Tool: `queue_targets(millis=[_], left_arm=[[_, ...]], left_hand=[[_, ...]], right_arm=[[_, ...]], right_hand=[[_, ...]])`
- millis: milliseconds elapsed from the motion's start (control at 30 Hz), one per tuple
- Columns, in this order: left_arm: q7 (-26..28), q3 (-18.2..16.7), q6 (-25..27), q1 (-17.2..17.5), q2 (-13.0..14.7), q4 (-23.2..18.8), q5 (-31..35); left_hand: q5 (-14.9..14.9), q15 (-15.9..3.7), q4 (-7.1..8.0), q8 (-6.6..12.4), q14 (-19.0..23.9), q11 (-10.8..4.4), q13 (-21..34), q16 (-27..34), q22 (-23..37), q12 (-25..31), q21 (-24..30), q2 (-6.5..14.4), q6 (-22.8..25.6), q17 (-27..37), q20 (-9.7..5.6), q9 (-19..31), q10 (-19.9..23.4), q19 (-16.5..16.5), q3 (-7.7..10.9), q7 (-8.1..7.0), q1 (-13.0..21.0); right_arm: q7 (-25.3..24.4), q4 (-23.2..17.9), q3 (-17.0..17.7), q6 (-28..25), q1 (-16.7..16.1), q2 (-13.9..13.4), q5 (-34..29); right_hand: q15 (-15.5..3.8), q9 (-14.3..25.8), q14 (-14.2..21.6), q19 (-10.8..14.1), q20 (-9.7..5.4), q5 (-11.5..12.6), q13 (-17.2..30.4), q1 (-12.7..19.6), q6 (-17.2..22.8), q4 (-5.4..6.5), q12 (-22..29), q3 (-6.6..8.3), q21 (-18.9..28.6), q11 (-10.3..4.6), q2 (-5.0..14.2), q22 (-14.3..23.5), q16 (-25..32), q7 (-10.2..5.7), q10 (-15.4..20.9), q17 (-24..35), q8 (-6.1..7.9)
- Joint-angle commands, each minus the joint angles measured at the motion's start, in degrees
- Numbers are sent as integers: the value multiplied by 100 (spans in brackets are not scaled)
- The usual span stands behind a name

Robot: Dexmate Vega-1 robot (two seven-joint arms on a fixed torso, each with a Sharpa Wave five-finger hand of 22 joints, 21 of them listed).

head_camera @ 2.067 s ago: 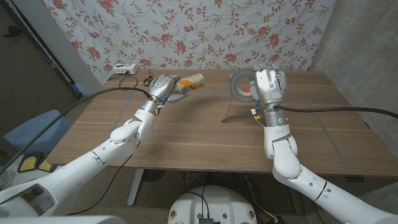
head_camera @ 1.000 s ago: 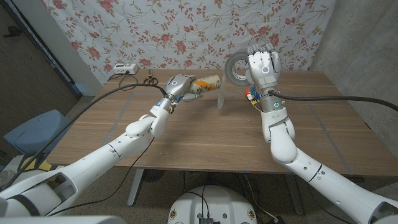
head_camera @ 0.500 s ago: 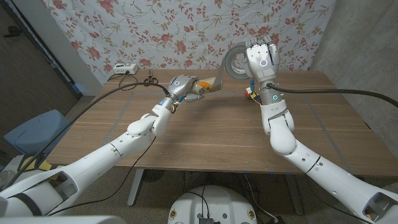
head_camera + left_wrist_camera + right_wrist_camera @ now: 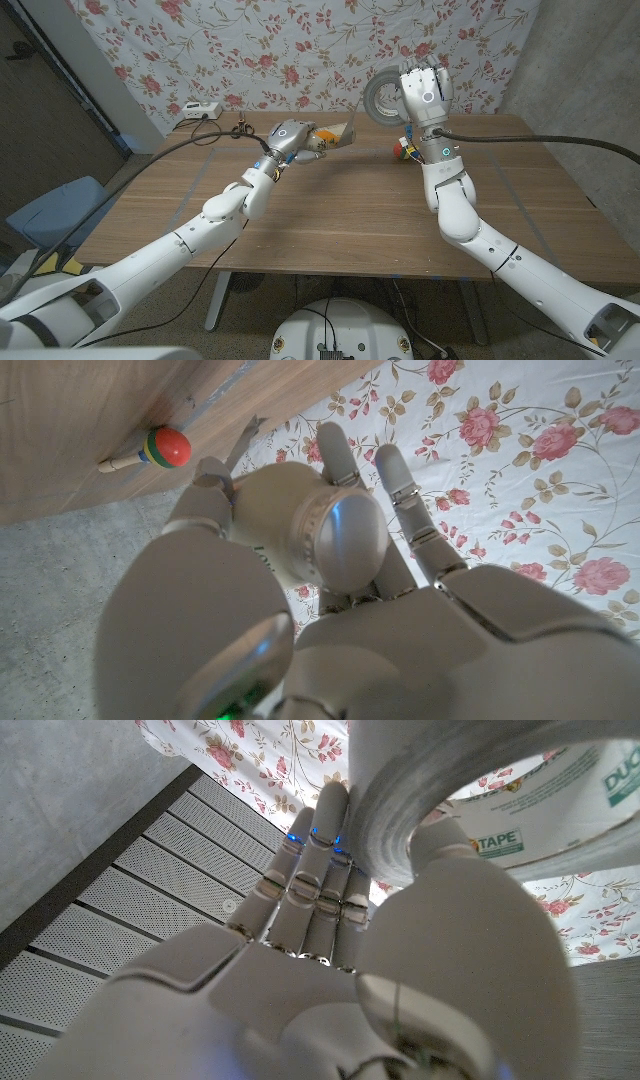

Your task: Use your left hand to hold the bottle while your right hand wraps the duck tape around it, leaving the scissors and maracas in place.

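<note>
Fingers (image 4: 345, 465) around bottle (image 4: 300, 525)

A wooden table (image 4: 330, 215) stood before a floral cloth (image 4: 300, 45) — roses on white. A small white device (image 4: 196, 112) sat at its far left corner.

Your left hand (image 4: 291, 136) and right hand (image 4: 421, 92) are smooth, glossy white plastic shells with pale grey fingers. The bottle (image 4: 300, 530) you hold looks like matt cream plastic, and its cap (image 4: 345, 540) is shiny silver metal with a ridged edge. The roll of tape (image 4: 470, 810) has a dull grey, slightly rough outer face and a printed white paper core. The table (image 4: 330, 220) is brown wood with a satin grain. The maraca (image 4: 150, 448) is glossy painted wood. The backdrop (image 4: 300, 45) is soft, matt flowered cloth.
</note>
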Motion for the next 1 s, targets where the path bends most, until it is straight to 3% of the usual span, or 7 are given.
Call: queue_targets(millis=[33, 367, 733, 1000], left_arm=[[-1102, 102, 45, -194, 197, -303, -64], [-1898, 130, 212, -303, 279, -533, 6], [-1980, 97, 207, -259, 326, -640, 120], [-1979, 33, 144, -197, 367, -724, 110]], left_hand=[[8, -194, 463, 51, 128, -753, 19, -13, 16, -31, 52, 1488, 1069, 37, 18, 15, 860, -48, 555, -534, 1330], [26, -196, 454, 53, 115, -733, 37, -27, 8, -44, 69, 1478, 1076, 74, 30, 38, 872, -75, 563, -533, 1323], [41, -188, 456, 37, 90, -752, 40, -63, -2, -72, 70, 1469, 1093, 82, 26, 24, 861, -112, 573, -545, 1306], [55, -196, 463, 29, 83, -772, 58, -82, -9, -89, 62, 1456, 1120, 98, 10, 11, 846, -144, 578, -573, 1283]], right_arm=[[876, 174, -205, 244, 575, -45, -398], [2678, 147, -603, 893, 1286, 80, -1304], [3240, 262, -861, 1479, 1701, 269, -1607], [3366, 506, -984, 1750, 1954, 355, -1574]], right_hand=[[-570, 23, 255, -58, -6, 32, 958, 787, 761, 38, 169, 111, 67, -403, 797, -8, -31, -608, 757, 18, 41], [-578, 12, 256, -102, -24, 43, 948, 775, 749, 43, 136, 133, 121, -439, 787, -26, -105, -658, 748, 76, 23], [-581, -13, 268, -127, -42, 65, 916, 757, 770, 49, 103, 142, 173, -461, 767, -42, -165, -677, 768, 125, 10], [-588, -31, 276, -167, -64, 87, 919, 758, 801, 46, 90, 153, 201, -457, 759, -53, -207, -704, 766, 161, 5]])
